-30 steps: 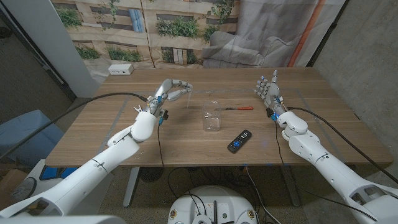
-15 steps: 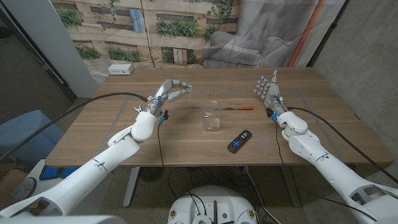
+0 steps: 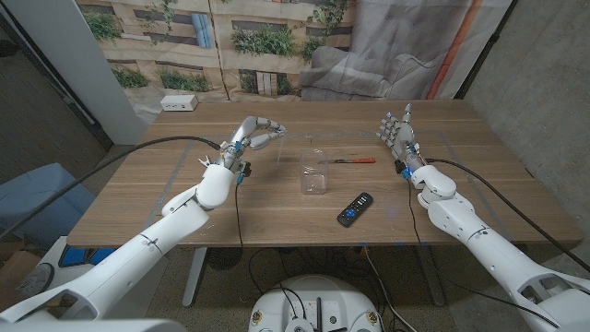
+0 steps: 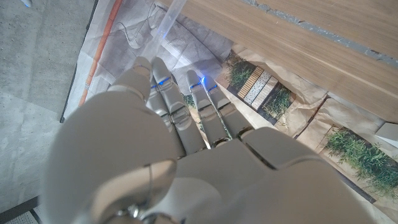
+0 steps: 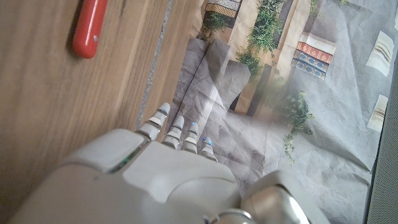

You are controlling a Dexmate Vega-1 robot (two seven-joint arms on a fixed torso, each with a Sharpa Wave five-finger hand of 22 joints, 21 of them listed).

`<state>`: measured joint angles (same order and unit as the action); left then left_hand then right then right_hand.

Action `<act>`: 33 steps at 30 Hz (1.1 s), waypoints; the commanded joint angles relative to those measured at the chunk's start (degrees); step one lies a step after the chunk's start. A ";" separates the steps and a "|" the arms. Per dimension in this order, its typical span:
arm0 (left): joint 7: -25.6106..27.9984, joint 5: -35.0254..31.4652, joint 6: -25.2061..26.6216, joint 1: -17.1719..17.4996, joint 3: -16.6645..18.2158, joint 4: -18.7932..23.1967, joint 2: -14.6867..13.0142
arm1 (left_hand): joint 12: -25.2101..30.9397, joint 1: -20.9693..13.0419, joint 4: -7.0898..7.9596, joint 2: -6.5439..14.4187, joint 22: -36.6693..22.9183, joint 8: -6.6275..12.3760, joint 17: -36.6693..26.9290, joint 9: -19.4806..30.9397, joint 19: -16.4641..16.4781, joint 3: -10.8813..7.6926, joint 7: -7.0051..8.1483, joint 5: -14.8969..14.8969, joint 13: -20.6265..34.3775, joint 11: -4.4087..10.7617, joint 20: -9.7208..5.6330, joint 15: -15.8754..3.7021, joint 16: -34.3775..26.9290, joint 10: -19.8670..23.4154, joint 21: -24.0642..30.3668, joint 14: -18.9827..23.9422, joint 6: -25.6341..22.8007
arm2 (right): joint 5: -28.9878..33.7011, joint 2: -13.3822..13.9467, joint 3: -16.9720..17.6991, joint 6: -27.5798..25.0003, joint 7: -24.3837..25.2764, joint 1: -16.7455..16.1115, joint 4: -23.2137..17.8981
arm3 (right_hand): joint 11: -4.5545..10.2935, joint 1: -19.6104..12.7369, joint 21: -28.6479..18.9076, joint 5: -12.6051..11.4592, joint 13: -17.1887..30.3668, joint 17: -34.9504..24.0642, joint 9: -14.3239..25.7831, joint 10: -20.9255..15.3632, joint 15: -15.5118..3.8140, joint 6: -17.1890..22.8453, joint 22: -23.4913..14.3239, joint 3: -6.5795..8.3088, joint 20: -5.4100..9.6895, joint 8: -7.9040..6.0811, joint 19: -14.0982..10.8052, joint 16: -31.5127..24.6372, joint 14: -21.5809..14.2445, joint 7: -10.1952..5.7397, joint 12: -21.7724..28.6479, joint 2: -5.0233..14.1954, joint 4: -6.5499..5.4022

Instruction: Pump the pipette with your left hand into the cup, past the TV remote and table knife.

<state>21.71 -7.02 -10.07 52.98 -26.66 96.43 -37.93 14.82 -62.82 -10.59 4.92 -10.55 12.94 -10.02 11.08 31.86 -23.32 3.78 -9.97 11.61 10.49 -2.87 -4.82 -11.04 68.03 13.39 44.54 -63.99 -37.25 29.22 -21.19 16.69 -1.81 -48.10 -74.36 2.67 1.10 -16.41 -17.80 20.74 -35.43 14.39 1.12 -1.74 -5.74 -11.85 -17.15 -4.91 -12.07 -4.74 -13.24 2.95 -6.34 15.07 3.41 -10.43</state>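
Pipette [image 3: 265,140], clear, slender, in left hand [image 3: 251,135]

Both arms are built of smooth, rounded white shells, joined in segments with darker seams at the joints. A black cable is seen running along each forearm toward the wrist. The left hand [image 3: 252,135] and the right hand [image 3: 397,132] are made of pale grey-white finger segments with dark gaps at the knuckles. Small blue lights or markings are seen on the fingers [image 4: 163,93] of the left hand, and on the fingers [image 5: 186,134] of the right. Blue fittings sit at each wrist.
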 commanded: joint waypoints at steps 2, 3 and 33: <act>2.09 -2.24 -1.33 -0.44 -0.48 -1.10 0.69 | 0.41 -1.03 0.33 -0.10 -0.15 0.49 -0.24 0.10 0.49 0.50 0.23 -0.16 0.13 1.97 -2.35 -8.81 -0.46 3.39 0.33 1.33 -1.12 | 0.00 -0.02 -0.01 0.01 -0.02 0.04 0.07 | 0.14 0.00 -0.21 -0.33 0.15 -0.26 0.18 -0.05 -4.84 0.19 -0.31 -0.37 -0.09 -0.40 -0.28 -0.36 0.30 -0.48 0.17 3.34 -0.03; 2.01 -2.27 -1.33 -0.44 -0.47 -1.04 0.63 | 0.40 -1.10 0.36 -0.11 -0.15 0.52 -0.27 0.11 0.49 0.55 0.28 -0.19 0.11 1.95 -2.39 -8.82 -0.51 3.48 0.32 1.55 -1.22 | 0.00 -0.02 -0.01 0.01 -0.01 0.04 0.06 | 0.09 0.00 -0.21 -0.33 0.14 -0.26 0.18 0.08 -4.81 0.19 -0.31 -0.37 -0.07 -0.40 -0.28 -0.36 0.31 -0.49 0.11 3.34 -0.03; -0.79 0.18 2.03 0.34 0.05 1.07 -0.40 | -2.14 2.11 2.10 -1.74 -0.19 -1.41 0.29 0.31 -1.46 3.43 0.30 0.02 -0.13 2.04 -1.86 -7.80 1.13 -0.68 -0.49 -0.62 2.37 | 0.00 -0.01 -0.01 0.00 0.02 -0.01 -0.01 | 0.16 -0.01 -0.20 -0.33 0.16 -0.26 0.18 -0.02 -4.81 0.11 -0.31 -0.37 -0.13 -0.37 -0.25 -0.34 0.36 -0.53 0.16 3.32 -0.03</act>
<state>21.71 -7.73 -9.06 53.12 -26.80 97.04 -38.03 12.84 -61.49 -8.42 3.05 -10.53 11.57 -9.59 11.18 30.67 -20.21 4.10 -9.97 11.44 12.60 -2.96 -4.72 -10.14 67.73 13.09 44.20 -61.80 -37.25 29.21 -21.19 16.70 -1.81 -48.08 -74.33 2.67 1.10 -16.41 -17.80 20.74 -35.43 14.39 1.12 -1.75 -5.74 -11.84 -17.15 -4.91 -12.07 -4.74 -13.24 2.95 -6.34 15.07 3.41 -10.43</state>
